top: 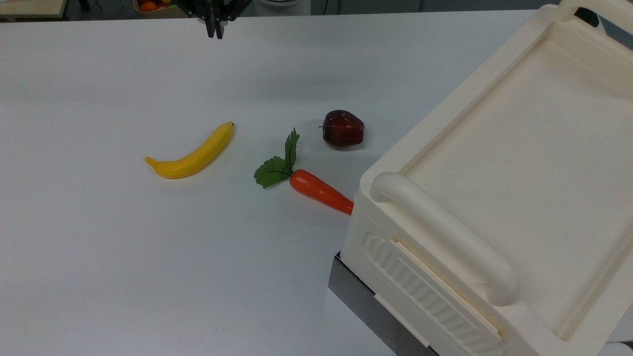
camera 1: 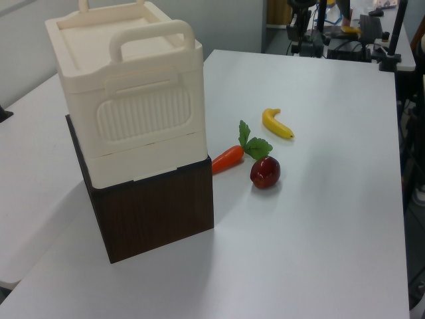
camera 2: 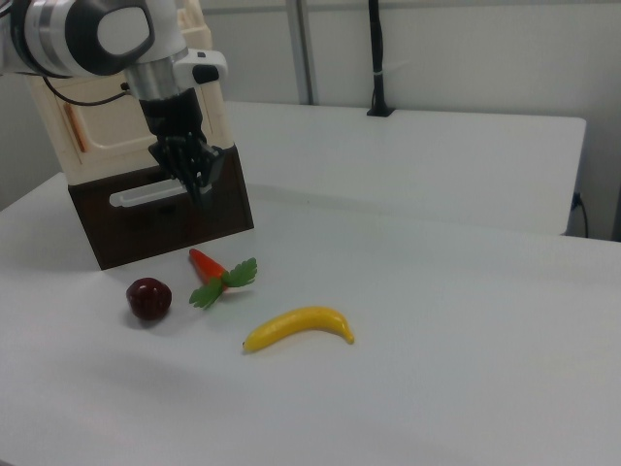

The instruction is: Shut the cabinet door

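The cabinet [top: 499, 163] is a big cream box on a dark base, filling the top view's right side; it stands at the left view's left [camera 1: 133, 113]. In the right view the cabinet door [camera 2: 102, 131], a cream panel with a copper strip at its edge, looks flat against the cabinet's front, partly behind my arm. My gripper [top: 214, 32] is slightly open and holds nothing. It hangs at the table's far edge in the top view, well away from the cabinet. In the right view my gripper [camera 2: 201, 186] points down in front of the dark base.
A yellow banana [top: 193, 153], a carrot with green leaves [top: 316, 190] and a dark red apple [top: 343, 129] lie on the white table between gripper and cabinet. The carrot's tip lies just short of the cabinet's front. A pale bar handle [camera 2: 146, 196] sits on the dark base [camera 1: 153, 212].
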You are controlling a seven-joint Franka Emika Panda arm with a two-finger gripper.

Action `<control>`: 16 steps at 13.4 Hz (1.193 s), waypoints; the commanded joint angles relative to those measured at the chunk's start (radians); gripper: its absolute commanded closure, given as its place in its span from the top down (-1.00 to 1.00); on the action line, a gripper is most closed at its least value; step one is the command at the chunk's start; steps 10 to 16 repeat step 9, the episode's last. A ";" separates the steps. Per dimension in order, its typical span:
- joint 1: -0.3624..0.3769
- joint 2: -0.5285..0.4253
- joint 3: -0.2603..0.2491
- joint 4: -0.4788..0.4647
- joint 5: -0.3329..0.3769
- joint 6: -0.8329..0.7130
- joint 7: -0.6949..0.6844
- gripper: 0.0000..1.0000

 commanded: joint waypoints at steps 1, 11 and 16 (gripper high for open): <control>0.002 -0.037 -0.016 -0.033 0.014 -0.020 -0.013 1.00; -0.009 -0.043 -0.018 -0.024 0.012 -0.022 -0.013 1.00; -0.009 -0.043 -0.018 -0.024 0.012 -0.022 -0.013 1.00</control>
